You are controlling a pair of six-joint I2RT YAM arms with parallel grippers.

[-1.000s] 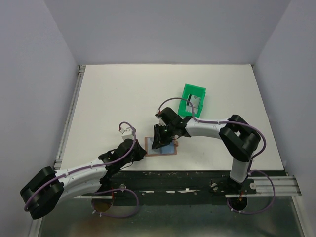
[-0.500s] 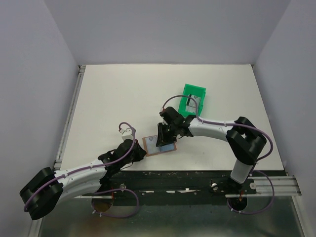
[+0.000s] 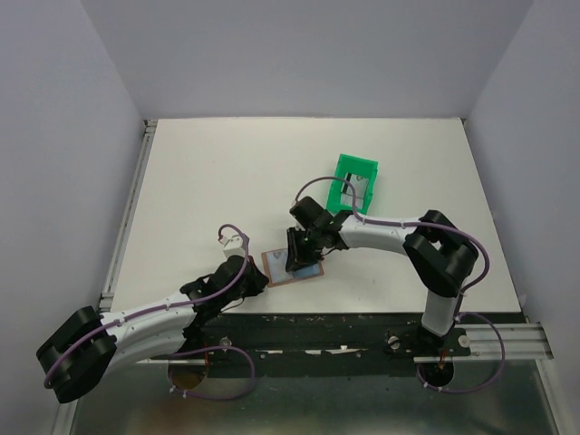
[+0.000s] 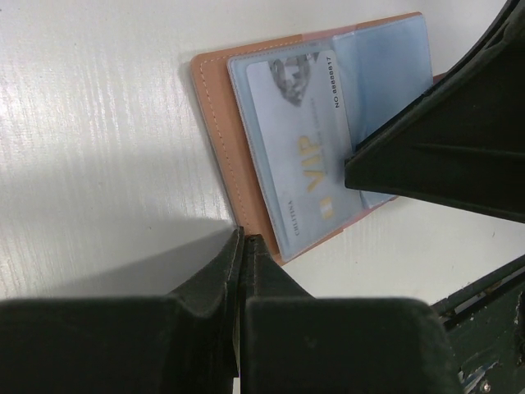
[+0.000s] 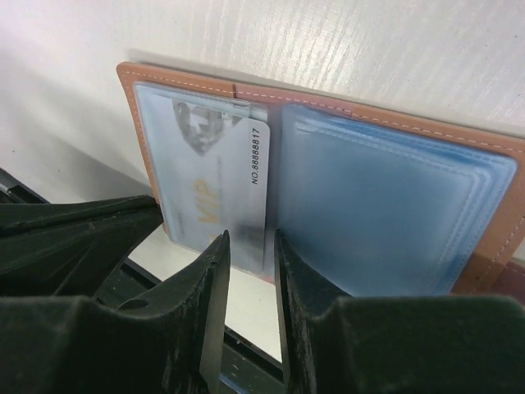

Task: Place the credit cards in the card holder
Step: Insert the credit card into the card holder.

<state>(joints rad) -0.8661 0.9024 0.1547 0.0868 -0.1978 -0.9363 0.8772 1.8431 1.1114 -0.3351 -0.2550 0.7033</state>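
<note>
The card holder (image 3: 275,268) lies open flat near the table's front edge, tan leather with clear bluish sleeves (image 5: 369,115) (image 4: 215,123). One pale credit card (image 5: 212,168) printed VIP sits in its left sleeve (image 4: 299,152). My right gripper (image 3: 300,262) hangs over the holder, its jaws a narrow gap apart above that card's lower corner (image 5: 250,242), with nothing pinched. My left gripper (image 3: 261,279) is shut, its tips (image 4: 243,240) at the holder's near tan edge. I cannot tell whether they pinch the leather.
A green plastic bin (image 3: 354,182) stands behind the right arm, with something grey inside. The table's front edge and black rail (image 3: 362,319) run just below the holder.
The card holder has slid a little left and turned slightly. My right gripper moved slightly right and its jaws opened a touch. The left arm has not moved.
</note>
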